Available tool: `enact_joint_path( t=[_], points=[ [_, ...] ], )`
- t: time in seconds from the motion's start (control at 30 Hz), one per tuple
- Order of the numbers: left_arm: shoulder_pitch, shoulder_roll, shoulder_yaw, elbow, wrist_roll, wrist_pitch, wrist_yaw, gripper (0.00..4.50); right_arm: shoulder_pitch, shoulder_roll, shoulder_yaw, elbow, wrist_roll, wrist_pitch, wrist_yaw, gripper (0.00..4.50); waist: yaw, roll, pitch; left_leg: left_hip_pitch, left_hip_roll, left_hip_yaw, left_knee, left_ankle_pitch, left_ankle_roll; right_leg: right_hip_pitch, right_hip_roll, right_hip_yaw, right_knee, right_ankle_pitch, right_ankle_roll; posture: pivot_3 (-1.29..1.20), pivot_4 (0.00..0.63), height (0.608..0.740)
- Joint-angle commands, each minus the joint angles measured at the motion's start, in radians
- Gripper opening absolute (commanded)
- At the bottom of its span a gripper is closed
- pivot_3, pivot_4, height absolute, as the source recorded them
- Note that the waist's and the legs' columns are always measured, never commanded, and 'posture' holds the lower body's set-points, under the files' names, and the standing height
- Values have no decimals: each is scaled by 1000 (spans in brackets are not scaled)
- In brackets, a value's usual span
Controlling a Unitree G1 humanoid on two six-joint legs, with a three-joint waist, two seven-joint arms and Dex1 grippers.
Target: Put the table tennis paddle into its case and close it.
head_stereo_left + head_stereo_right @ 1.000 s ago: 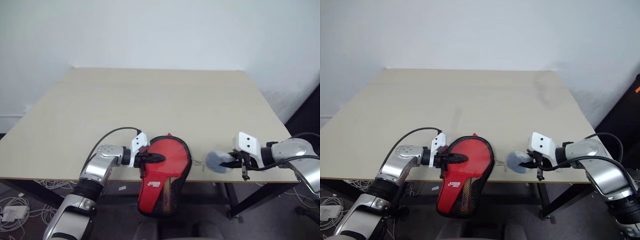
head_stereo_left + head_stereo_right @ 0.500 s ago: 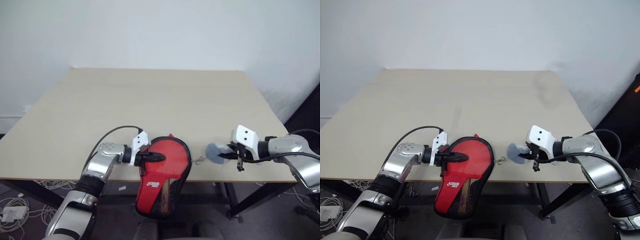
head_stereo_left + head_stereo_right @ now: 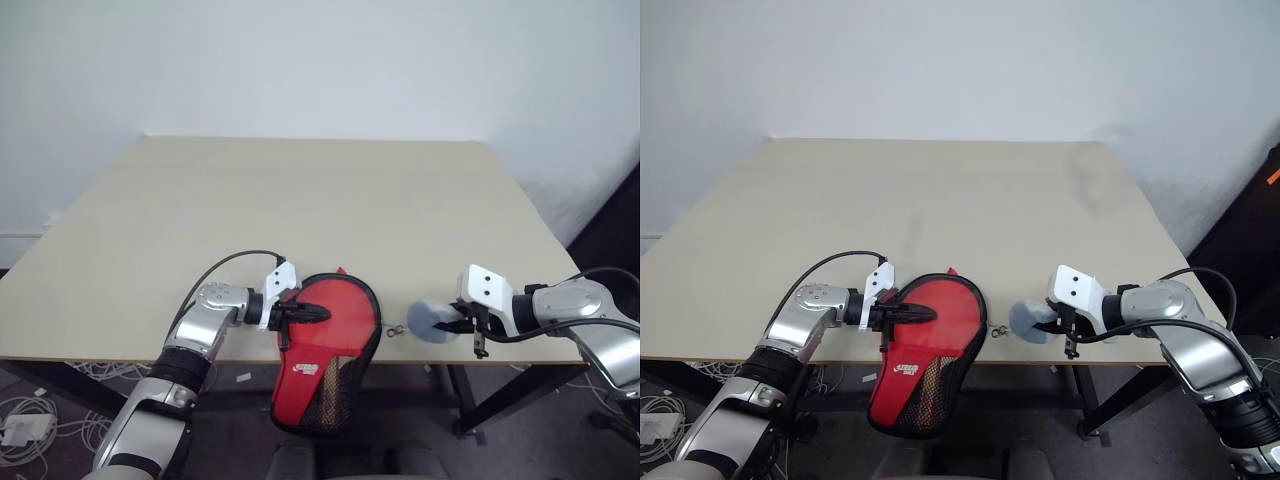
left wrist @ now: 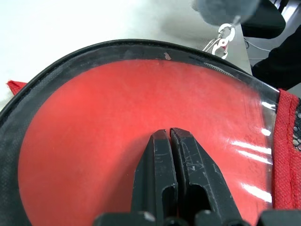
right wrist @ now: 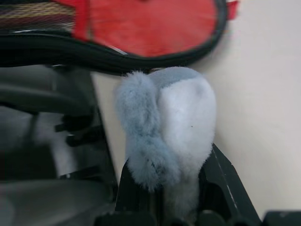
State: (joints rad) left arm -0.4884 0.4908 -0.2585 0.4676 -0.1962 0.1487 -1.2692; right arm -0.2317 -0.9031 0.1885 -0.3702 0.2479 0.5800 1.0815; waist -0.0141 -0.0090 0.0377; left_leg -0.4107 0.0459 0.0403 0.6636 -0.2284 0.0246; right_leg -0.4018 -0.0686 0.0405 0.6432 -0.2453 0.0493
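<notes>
Lying at table (image 3: 300, 200) front edge: red case (image 3: 335, 330), lower part hanging over the edge.
Left gripper (image 4: 169, 141): fingers pressing together on the case's red face.
Right gripper (image 5: 174, 188): pinching a fluffy grey-blue tag (image 5: 169, 117) beside the case.

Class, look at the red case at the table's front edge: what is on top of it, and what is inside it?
The left pincer, shut, presses on the case. A red face shows inside the black rim, likely the table tennis paddle; its handle is covered.

The case (image 3: 330, 350) shows a red face inside; its handle end overhangs the table (image 3: 320, 210).
</notes>
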Motion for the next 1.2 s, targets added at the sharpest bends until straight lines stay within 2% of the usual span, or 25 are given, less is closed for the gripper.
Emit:
enact_joint_path(
  t=[0.03,0.57,0.83,1.07,1.2],
  points=[
    [-4,-11,-33,47,52,5,2,0,-11,-14,-31,-35,8,-16,2,377,0,0,0,0,0,0,0,0,0,0,0,0,0,0,0,0,0,740],
    [-14,-75,-25,214,98,-225,10,0,59,-32,-54,-108,41,12,-5,377,6,1,-1,0,0,0,1,0,0,2,0,0,-1,0,0,0,0,740],
    [-2,-91,-21,253,111,-242,8,0,93,-54,-67,-154,76,34,13,377,15,7,-7,2,0,0,2,-1,2,4,-1,0,-2,0,0,0,0,740],
    [-1,-91,-23,258,117,-240,0,0,182,-94,-69,-274,139,52,39,377,17,8,-8,4,0,0,2,-3,2,7,-1,-1,-3,-1,2,0,0,740],
    [-4,-91,-24,254,116,-235,-6,0,223,-116,-64,-325,160,50,51,377,17,8,-8,13,0,0,2,-7,1,13,-2,0,-4,-3,3,0,0,740]
  ],
)
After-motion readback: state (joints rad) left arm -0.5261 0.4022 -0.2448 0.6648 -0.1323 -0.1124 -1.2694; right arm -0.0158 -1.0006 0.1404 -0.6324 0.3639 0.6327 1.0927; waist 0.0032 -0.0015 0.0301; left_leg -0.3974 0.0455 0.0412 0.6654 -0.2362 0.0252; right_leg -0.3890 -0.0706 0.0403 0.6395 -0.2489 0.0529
